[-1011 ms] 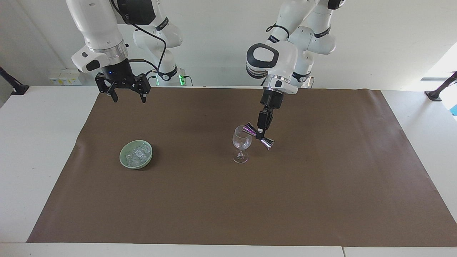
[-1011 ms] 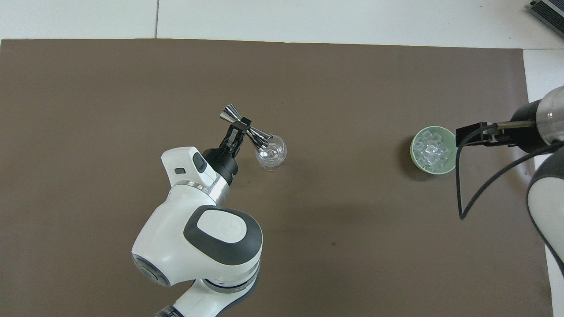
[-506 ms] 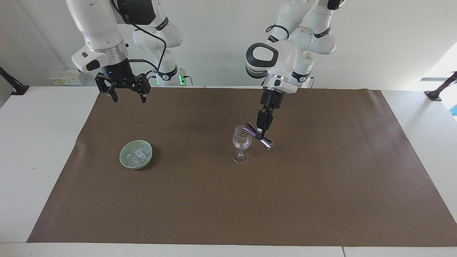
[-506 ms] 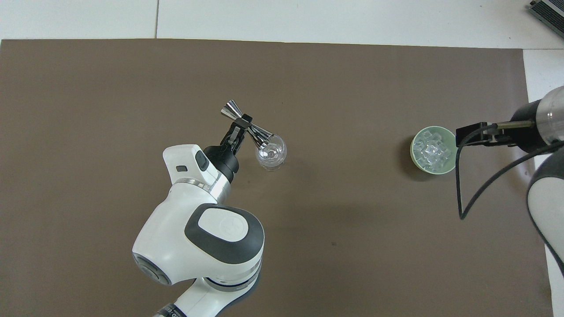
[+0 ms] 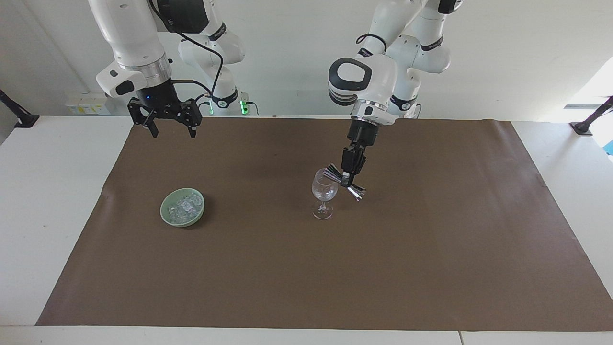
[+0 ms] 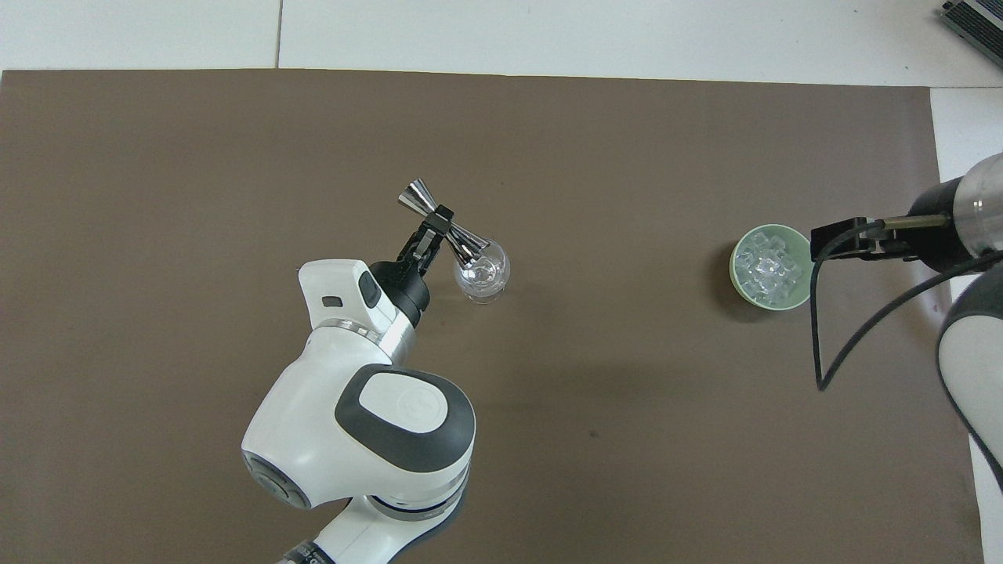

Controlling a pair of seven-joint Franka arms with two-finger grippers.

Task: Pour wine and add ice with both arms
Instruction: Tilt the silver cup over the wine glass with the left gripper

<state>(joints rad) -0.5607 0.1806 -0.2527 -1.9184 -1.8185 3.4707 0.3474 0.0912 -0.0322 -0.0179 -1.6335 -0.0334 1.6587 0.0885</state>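
One wine glass [image 5: 324,193] stands upright near the middle of the brown mat [image 5: 431,268], and the left gripper [image 5: 348,178] is clenched on the waist of one shiny double-ended measuring cup [image 5: 346,181], tipped sideways so one mouth sits at the glass's rim. In the overhead view the cup's lower end overlaps the bowl of the glass, so the pouring step looks to be under way or close to finished; no liquid can be made out in either.

To do this step well, I would keep that lower mouth over the rim and turn the wrist slowly, since the stemmed glass is tall on a small foot and a knock from the metal cup could topple it. The grip at the narrow waist looks secure, but the cup should lift clear upward before it swings away.

One pale green bowl [image 5: 182,207] sits on the mat toward the right arm's end of the table, well apart from the glass, holding a heap of ice [image 5: 186,205]; the clear chunks are too jumbled to count. The right gripper [image 5: 171,130] waits high over the mat's edge by the robots, its fingers spread and empty. The ice has not yet gone into the glass.

Counted: two arms, one glass, one measuring cup, one bowl.
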